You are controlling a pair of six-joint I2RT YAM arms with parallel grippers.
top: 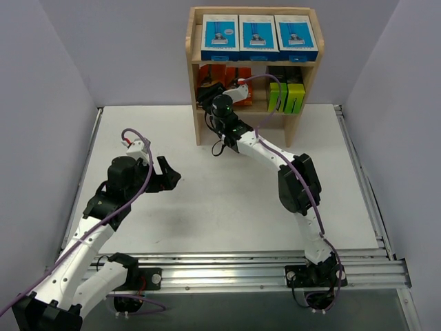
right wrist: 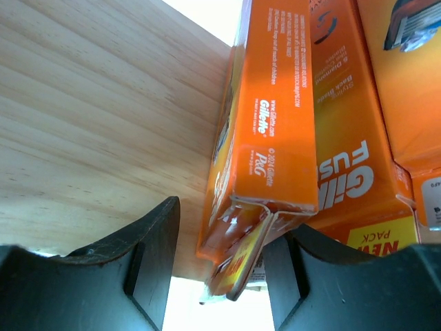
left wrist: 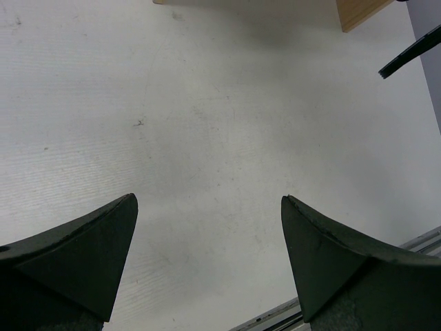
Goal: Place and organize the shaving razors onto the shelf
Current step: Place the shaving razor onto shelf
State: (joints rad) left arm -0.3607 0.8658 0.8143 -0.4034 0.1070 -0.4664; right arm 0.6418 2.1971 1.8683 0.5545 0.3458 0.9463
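Observation:
The wooden shelf (top: pixel 312 76) stands at the back of the table. Three blue-and-white razor boxes (top: pixel 258 34) line its top tier. Black-and-lime boxes (top: pixel 287 96) sit at the right of the middle tier and orange packs (top: pixel 220 74) at its left. My right gripper (top: pixel 209 93) reaches into that left end. In the right wrist view an upright orange pack (right wrist: pixel 272 138) stands between the fingers of the right gripper (right wrist: pixel 231 221), beside the shelf's wooden side panel (right wrist: pixel 103 117). A gap shows at the left finger. My left gripper (top: pixel 169 172) hovers open and empty over the table.
More orange packs (right wrist: pixel 351 158) stand right of the one between my fingers. In the left wrist view the left gripper (left wrist: pixel 208 198) looks down on white tabletop (left wrist: pixel 207 103), with a shelf foot (left wrist: pixel 358 10) at the top edge. A metal rail (top: pixel 241 265) runs along the near edge.

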